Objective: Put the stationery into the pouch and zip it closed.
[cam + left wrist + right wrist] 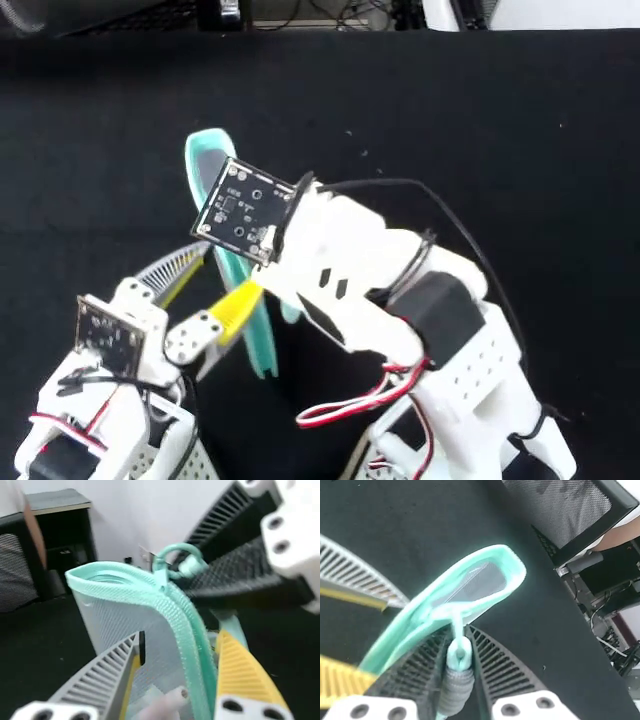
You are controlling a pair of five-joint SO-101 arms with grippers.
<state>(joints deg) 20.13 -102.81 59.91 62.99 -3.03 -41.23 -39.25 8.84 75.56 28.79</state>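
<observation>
We see the pouch (pixel 208 165) centre-left in the high view, held on edge. Our left claw (pixel 180 639) is open around its soft, light mesh wall. Our right claw (pixel 458 630) clamps the small zipper pull (pixel 458 652). It looks floppy, so we judge a grip near the teeth best.

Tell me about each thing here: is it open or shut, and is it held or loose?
pouch, partly zipped, far end gaping open, held up on its edge
zipper pull, gripped, partway along the zipper
left gripper, open around the pouch
right gripper, shut on the zipper pull
</observation>
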